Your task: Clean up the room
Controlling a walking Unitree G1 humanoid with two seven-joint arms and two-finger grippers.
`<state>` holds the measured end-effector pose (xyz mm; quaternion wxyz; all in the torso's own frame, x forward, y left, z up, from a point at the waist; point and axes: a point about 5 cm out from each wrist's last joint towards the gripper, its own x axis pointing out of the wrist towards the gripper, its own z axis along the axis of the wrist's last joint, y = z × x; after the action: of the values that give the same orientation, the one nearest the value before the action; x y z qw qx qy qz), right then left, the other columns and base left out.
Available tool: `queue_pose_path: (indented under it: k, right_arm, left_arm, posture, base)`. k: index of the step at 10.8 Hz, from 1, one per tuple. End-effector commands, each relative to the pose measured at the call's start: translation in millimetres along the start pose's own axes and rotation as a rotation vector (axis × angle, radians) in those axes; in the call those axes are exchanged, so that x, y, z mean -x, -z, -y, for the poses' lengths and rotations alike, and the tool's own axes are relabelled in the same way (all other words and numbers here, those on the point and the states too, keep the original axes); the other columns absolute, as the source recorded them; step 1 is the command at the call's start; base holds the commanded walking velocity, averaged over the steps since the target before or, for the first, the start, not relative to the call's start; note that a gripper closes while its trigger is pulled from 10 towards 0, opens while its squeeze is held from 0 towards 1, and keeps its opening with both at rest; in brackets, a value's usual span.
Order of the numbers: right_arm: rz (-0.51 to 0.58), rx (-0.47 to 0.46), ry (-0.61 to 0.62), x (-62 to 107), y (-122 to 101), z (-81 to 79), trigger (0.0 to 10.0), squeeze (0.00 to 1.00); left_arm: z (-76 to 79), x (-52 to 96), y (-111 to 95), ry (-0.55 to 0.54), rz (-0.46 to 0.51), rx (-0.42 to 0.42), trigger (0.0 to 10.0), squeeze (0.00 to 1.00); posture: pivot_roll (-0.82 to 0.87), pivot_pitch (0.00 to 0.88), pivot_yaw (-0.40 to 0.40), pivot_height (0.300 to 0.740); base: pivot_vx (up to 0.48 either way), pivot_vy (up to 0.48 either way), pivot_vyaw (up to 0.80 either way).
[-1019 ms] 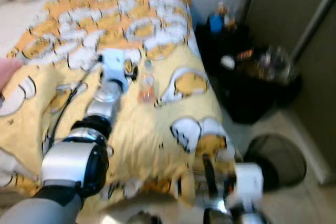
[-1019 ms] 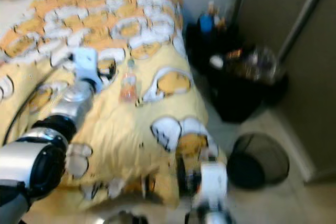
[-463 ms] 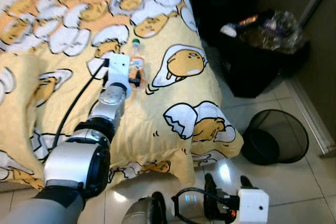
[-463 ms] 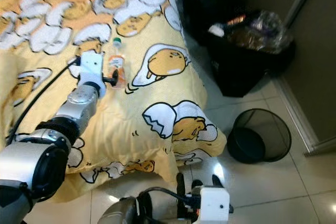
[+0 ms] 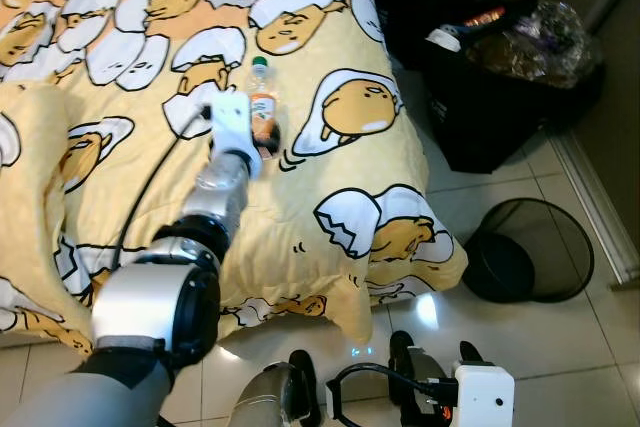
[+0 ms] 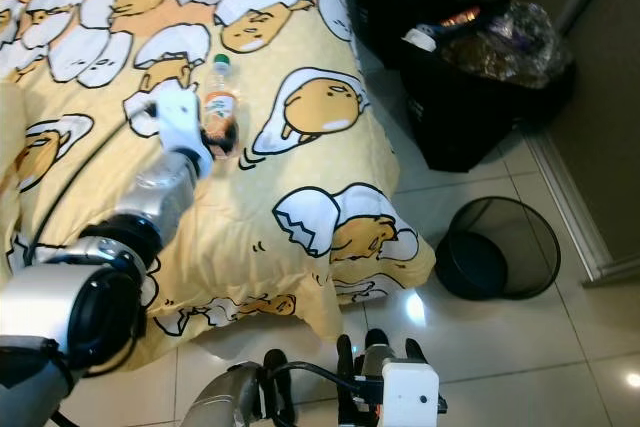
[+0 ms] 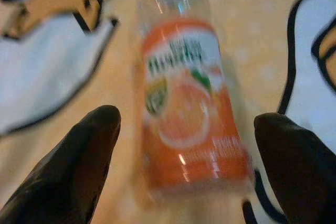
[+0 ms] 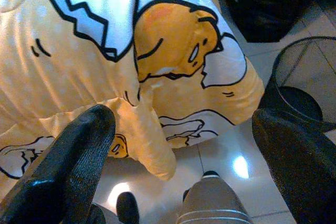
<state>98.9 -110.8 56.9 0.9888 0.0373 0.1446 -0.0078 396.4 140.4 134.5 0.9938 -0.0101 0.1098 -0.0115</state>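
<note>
A small plastic bottle with an orange label and green cap lies on the yellow egg-print bedspread. My left arm stretches over the bed, and its gripper sits at the bottle's lower end. In the left wrist view the bottle lies between the two spread black fingers, which stand open on either side without closing on it. My right gripper hangs low by the bed's foot, open, with nothing between its fingers; its white wrist block shows over the tiled floor.
A black mesh wastebasket stands on the tiles right of the bed's corner. Behind it a black bin brims with bags and rubbish. A grey wall or door runs along the right. The bedspread hangs over the bed's edge.
The camera has tilted down and steadied. My left gripper has come down toward the bed, so its fingers now flank the bottle's lower end. The right arm has hardly moved.
</note>
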Motion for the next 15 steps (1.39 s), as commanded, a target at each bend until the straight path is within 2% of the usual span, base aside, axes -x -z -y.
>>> queue_pose_path:
  k: [1,2,6,9,11,12,13,14,15]
  right_arm:
    - [-0.024,-0.019,-0.006,6.1,1.3,-5.1,10.0,0.07]
    - [-0.026,-0.020,-0.001,5.6,1.1,-4.7,10.0,0.07]
    - [-0.016,-0.010,-0.004,-2.9,-0.5,-3.4,10.0,0.07]
    - [-0.002,0.000,-0.010,-13.0,-0.5,-0.1,10.0,0.07]
    - [0.060,0.008,-0.040,-41.8,-8.1,1.9,10.0,0.07]
    - [0.072,0.011,-0.059,-50.6,-9.4,1.0,10.0,0.07]
    - [0.091,0.022,-0.091,-68.3,-11.2,0.4,10.0,0.07]
    - [0.111,0.030,-0.096,-79.4,-15.4,1.9,10.0,0.07]
    - [0.186,0.047,-0.079,-102.4,-35.8,10.6,10.0,0.07]
  left_arm:
    - [-7.5,3.9,21.4,-0.038,-0.089,0.015,10.0,0.00]
    - [-6.8,3.4,20.1,-0.033,-0.093,0.003,0.0,0.00]
    - [-7.5,1.5,12.0,-0.020,-0.085,-0.009,0.0,0.00]
    - [-7.1,-0.6,-4.0,0.055,-0.013,-0.040,0.0,0.00]
    - [-27.7,2.3,-34.7,0.165,0.187,0.032,0.0,0.00]
    - [-33.2,4.3,-39.6,0.185,0.225,0.034,0.0,0.00]
    - [-36.0,6.5,-43.8,0.208,0.267,0.053,0.0,0.00]
    - [-32.6,8.0,-45.3,0.231,0.294,0.063,0.0,0.00]
    - [-22.9,15.7,-40.4,0.288,0.356,0.082,0.0,0.00]
  posture:
    - [-0.32,0.326,0.163,0.740]
    - [-0.32,0.324,0.164,0.740]
    - [-0.31,0.305,0.167,0.740]
    - [-0.29,0.265,0.177,0.740]
    - [-0.21,0.184,0.175,0.740]
    - [-0.17,0.161,0.173,0.740]
    - [-0.11,0.100,0.161,0.740]
    - [-0.10,0.067,0.152,0.740]
    - [-0.09,0.000,0.128,0.740]
  base:
    - [0.000,0.000,0.00]
    - [0.000,0.000,0.00]
    - [0.000,0.000,0.00]
    - [0.000,0.000,0.00]
    - [0.000,0.000,0.00]
    - [0.000,0.000,0.00]
    - [0.000,0.000,0.00]
    - [0.000,0.000,0.00]
    - [0.000,0.000,0.00]
